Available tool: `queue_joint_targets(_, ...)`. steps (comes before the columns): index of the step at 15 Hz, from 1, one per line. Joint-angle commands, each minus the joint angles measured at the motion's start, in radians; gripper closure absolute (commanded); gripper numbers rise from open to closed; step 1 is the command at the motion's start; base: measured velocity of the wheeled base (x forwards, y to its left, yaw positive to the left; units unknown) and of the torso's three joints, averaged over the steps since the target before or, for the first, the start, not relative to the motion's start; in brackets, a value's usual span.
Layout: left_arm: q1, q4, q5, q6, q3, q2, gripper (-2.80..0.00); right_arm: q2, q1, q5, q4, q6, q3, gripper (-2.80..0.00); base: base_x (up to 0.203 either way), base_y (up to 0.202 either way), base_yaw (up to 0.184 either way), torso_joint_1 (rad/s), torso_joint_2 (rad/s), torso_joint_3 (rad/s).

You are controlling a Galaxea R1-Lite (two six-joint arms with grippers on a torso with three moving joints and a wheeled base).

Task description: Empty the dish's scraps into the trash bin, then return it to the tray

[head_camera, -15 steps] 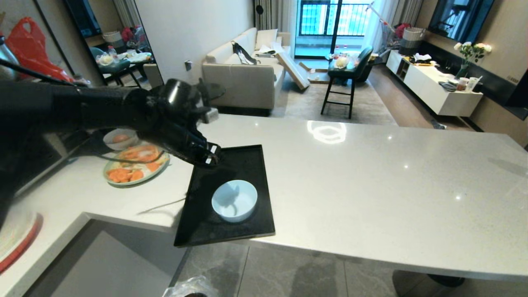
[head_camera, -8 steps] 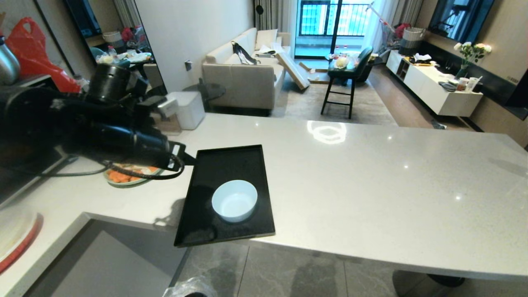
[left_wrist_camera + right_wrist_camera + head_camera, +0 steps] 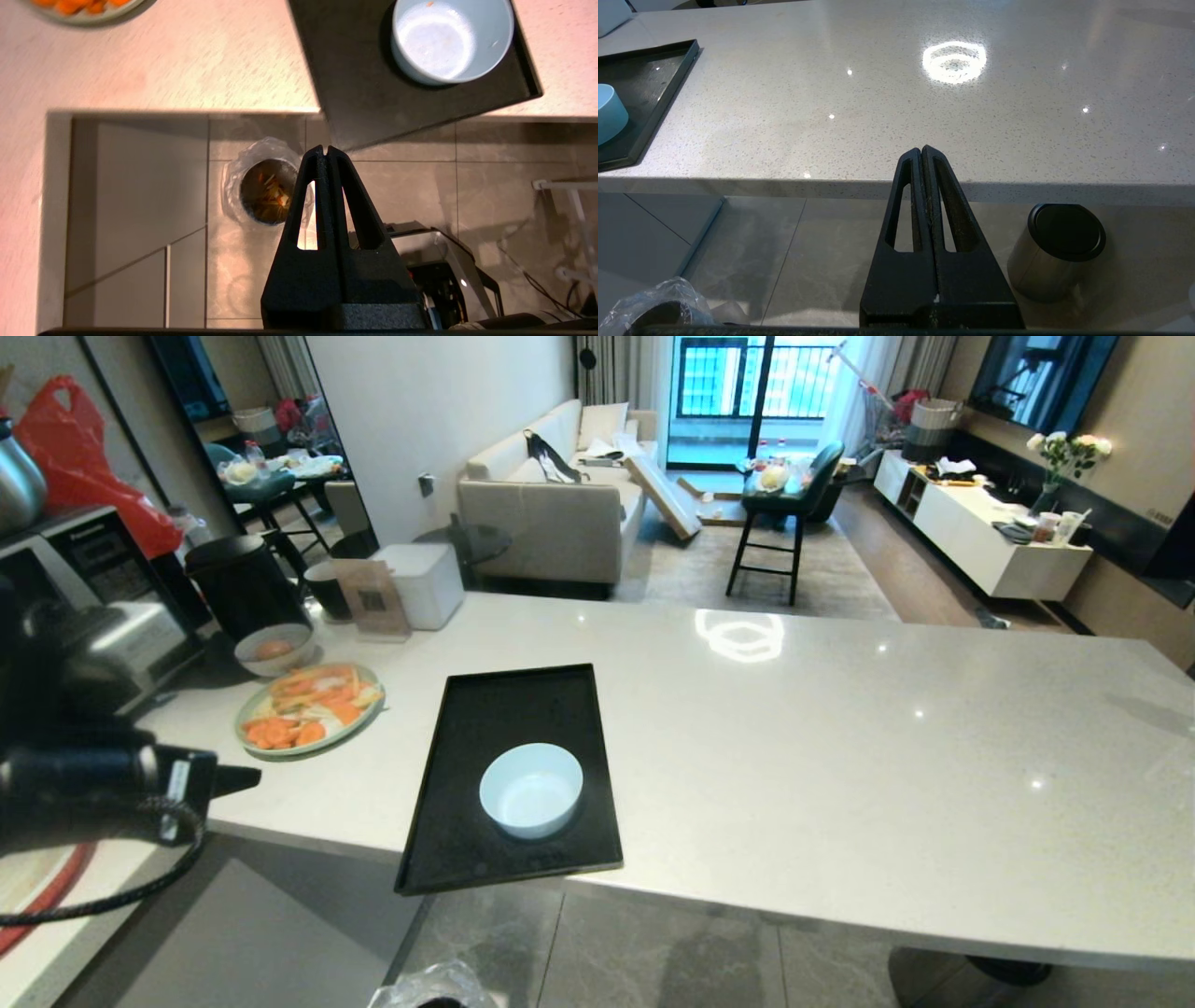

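The pale blue dish (image 3: pixel 530 789) stands upright on the black tray (image 3: pixel 523 709), toward its near end; a few tiny specks cling inside the dish (image 3: pixel 452 39). The tray (image 3: pixel 350 84) juts over the counter's front edge. Below on the floor is the bag-lined trash bin (image 3: pixel 233 177), with the yellow and orange scraps (image 3: pixel 273 198) inside it. My left gripper (image 3: pixel 247 777) hangs at the near left, off the tray and well clear of the dish. Seen from its wrist, the left gripper (image 3: pixel 325 149) is shut and empty. My right gripper (image 3: pixel 921 149) is parked higher than the counter edge, shut and empty.
A green plate of orange slices (image 3: pixel 308 709) and a speckled bowl (image 3: pixel 273 649) sit left of the tray, with a black canister (image 3: pixel 245 583) and white box (image 3: pixel 425 583) behind. A dark steel cylinder with a black top (image 3: pixel 1057 252) stands on the floor to the right.
My left arm has drawn back from above the tray to the near left, and its gripper has gone from open to shut. The dish has stayed on the tray.
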Motion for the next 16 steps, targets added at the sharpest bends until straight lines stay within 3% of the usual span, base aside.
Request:
queue_joint_targets(1,0.065,0.001,-0.001,0.000,0.127,-0.225,0.00,0.000,0.000,0.000,0.000,0.001,0.000,0.00,0.000,0.000,0.000,0.000,0.00,0.000)
queue_joint_targets(4,0.118,0.000,-0.002,-0.013,0.285,-0.449,0.00,0.000,0.000,0.000,0.000,0.001,0.000,0.00,0.000,0.000,0.000,0.000,0.00,0.000)
queue_joint_targets(8,0.133,-0.005,-0.002,-0.040,0.485,-0.759,0.00,0.000,0.000,0.000,0.000,0.001,-0.002,0.00,0.000,0.000,0.000,0.000,0.00,0.000)
queue_joint_targets(10,0.128,-0.111,-0.001,-0.045,0.651,-0.853,0.00,0.000,0.000,0.000,0.000,0.001,0.000,0.00,0.000,0.000,0.000,0.000,0.00,0.000)
queue_joint_targets(12,0.105,-0.409,0.010,-0.057,0.846,-0.892,0.00,0.000,0.000,0.000,0.000,0.001,0.000,0.00,0.000,0.000,0.000,0.000,0.00,0.000)
queue_joint_targets(13,0.094,-0.500,0.016,-0.063,0.888,-0.911,0.00,0.000,0.000,0.000,0.000,0.000,0.000,0.00,0.000,0.000,0.000,0.000,0.00,0.000)
queue_joint_targets(14,0.072,-0.518,0.027,-0.069,0.896,-0.947,0.00,0.000,0.000,0.000,0.000,0.001,0.000,0.00,0.000,0.000,0.000,0.000,0.00,0.000)
queue_joint_targets(16,0.041,-0.417,0.047,-0.084,0.896,-1.026,0.00,0.000,0.000,0.000,0.000,0.001,0.000,0.00,0.000,0.000,0.000,0.000,0.00,0.000)
